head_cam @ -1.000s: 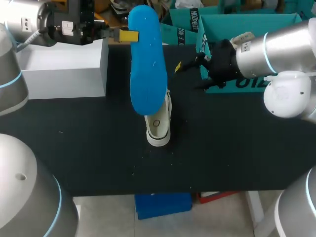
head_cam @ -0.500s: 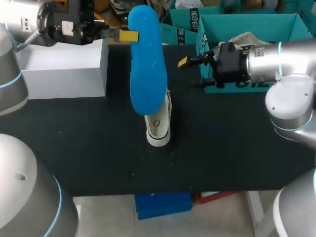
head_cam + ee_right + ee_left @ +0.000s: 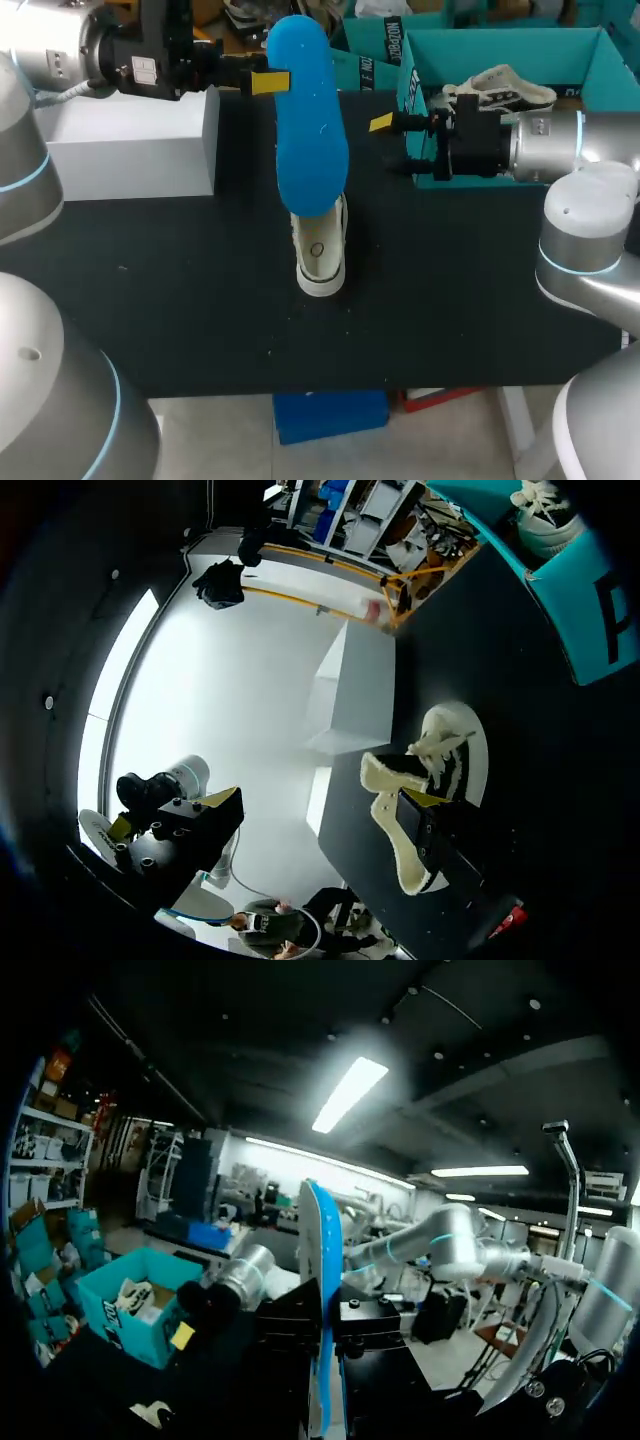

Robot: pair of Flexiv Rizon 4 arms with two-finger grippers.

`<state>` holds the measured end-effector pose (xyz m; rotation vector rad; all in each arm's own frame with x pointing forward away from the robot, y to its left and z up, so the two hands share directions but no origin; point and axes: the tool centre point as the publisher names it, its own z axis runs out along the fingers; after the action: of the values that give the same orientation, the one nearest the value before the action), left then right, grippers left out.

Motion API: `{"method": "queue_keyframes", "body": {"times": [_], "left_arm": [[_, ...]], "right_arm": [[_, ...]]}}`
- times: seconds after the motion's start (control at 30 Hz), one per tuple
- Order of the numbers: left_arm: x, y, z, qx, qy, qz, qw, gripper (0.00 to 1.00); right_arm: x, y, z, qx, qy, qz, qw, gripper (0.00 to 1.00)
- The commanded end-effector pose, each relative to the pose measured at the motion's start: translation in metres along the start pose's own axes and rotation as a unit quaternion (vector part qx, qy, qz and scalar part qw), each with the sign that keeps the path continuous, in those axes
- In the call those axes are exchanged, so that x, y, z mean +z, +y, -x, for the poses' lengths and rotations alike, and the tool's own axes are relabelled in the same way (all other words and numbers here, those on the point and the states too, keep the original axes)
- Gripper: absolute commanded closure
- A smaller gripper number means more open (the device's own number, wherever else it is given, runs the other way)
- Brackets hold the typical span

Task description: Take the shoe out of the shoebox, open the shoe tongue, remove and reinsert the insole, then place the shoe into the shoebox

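My left gripper [image 3: 270,82] is shut on the upper edge of a blue insole [image 3: 311,130], held upright above the table. In the left wrist view the insole [image 3: 325,1310] stands edge-on between the fingers. A white shoe [image 3: 320,255] sits on the black table right under the insole, its tongue pulled open [image 3: 430,780]. To the right of the insole, my right gripper [image 3: 398,145] hovers open and holds nothing; in its own view the gripper [image 3: 272,812] spans wide. The teal shoebox [image 3: 425,60] stands at the back right, behind the right arm.
A second white shoe [image 3: 500,85] lies inside the shoebox [image 3: 560,575]. A white box [image 3: 130,140] stands at the back left of the table [image 3: 180,300]. More teal boxes [image 3: 365,55] sit behind the insole.
The left arm has shifted the insole slightly to the right. The right arm has swung level, its gripper still open.
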<state>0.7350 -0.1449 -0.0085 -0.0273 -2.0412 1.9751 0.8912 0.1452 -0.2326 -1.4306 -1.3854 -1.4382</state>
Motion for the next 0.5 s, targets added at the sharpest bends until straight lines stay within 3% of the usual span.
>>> {"method": "queue_keyframes", "body": {"times": [0.03, 0.1, 0.17, 0.5], "left_arm": [[0.005, 0.027, -0.013, 0.319, -0.099, -0.011, 0.942, 1.00], [0.008, 0.040, -0.016, 0.356, -0.101, 0.000, 0.929, 1.00], [0.010, 0.052, -0.014, 0.342, -0.100, 0.010, 0.934, 1.00], [0.010, 0.052, -0.014, 0.342, -0.100, 0.010, 0.934, 1.00]], "right_arm": [[0.001, -0.001, 0.003, -0.001, 0.025, 0.002, 1.000, 0.00], [0.001, -0.001, 0.003, -0.001, 0.025, 0.002, 1.000, 0.00], [0.001, -0.001, 0.003, -0.001, 0.025, 0.002, 1.000, 0.00], [0.001, -0.001, 0.003, -0.001, 0.025, 0.002, 1.000, 0.00]]}}
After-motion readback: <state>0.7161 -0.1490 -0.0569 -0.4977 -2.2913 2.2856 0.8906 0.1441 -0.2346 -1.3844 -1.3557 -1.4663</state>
